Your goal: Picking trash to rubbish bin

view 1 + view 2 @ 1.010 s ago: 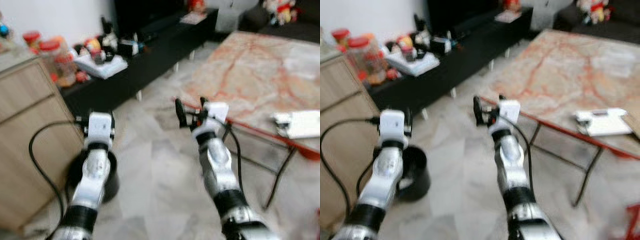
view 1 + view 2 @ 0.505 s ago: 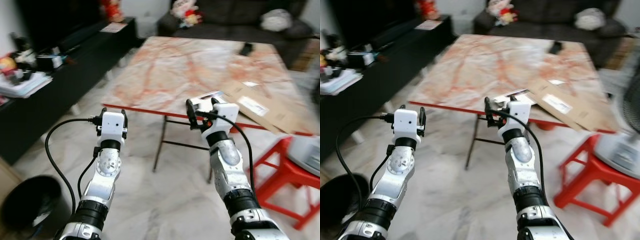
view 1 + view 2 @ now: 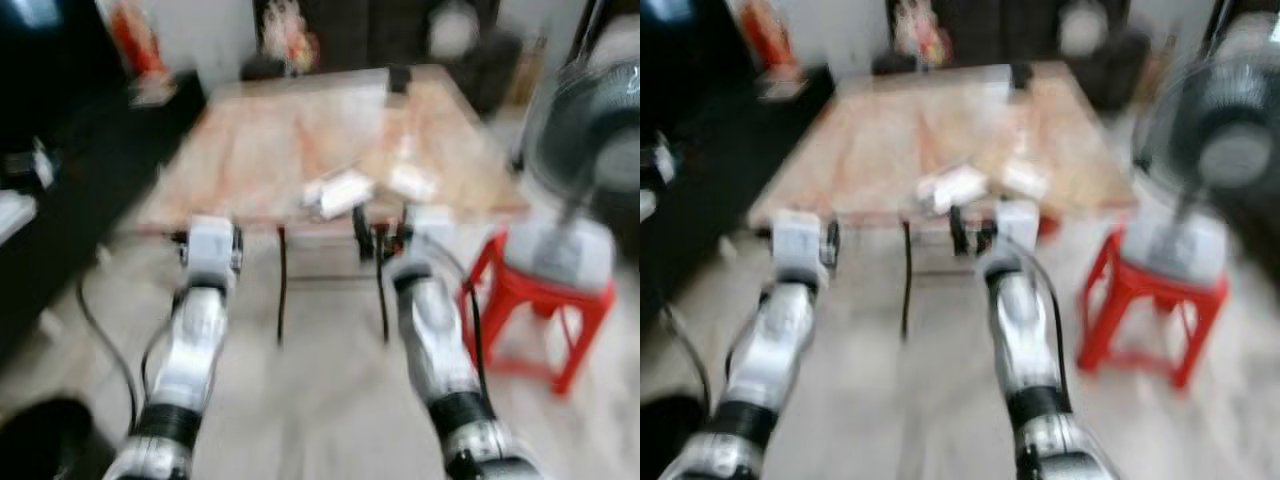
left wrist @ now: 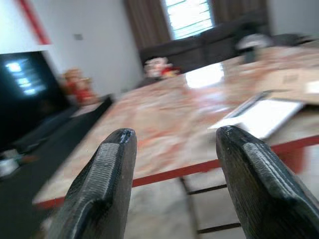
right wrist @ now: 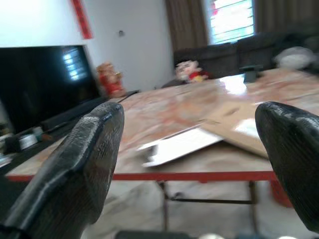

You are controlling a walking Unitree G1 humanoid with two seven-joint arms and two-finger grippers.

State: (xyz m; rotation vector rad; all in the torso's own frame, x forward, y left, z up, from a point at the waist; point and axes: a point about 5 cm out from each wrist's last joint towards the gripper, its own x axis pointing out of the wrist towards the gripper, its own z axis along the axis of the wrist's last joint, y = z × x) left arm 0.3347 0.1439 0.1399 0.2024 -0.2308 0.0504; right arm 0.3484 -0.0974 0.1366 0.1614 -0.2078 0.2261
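While the head views are smeared with blur, both silver arms reach forward at about the same height toward a marble-patterned table with a pink-orange top and red edge (image 3: 270, 140). The left gripper (image 4: 172, 149) has its two black fingers spread apart with nothing between them; past them the left wrist view shows the table's red rim. The right gripper (image 5: 192, 144) is spread wider still, also holding nothing, and points at the near edge of the same table.

On the tabletop near that front edge lies a flat white rectangular packet (image 5: 177, 145), which may be the trash. Just beside it, partly overlapping, rests a flattened brown cardboard sheet (image 5: 239, 122) bearing a white label. Farther back on the table sits a small dark object (image 5: 249, 73), too blurred to identify.

To the right of the table stands a red plastic stool (image 3: 535, 310) carrying a grey electric fan (image 3: 590, 130). A dark sofa (image 4: 214, 45) runs behind the table, with a soft toy (image 5: 189, 69) at its end. Low at the left corner of the left eye view, a round black bin (image 3: 45, 440) stands on the pale marble floor (image 3: 310, 400), well apart from both grippers. A black television (image 5: 42, 79) stands along the left wall.
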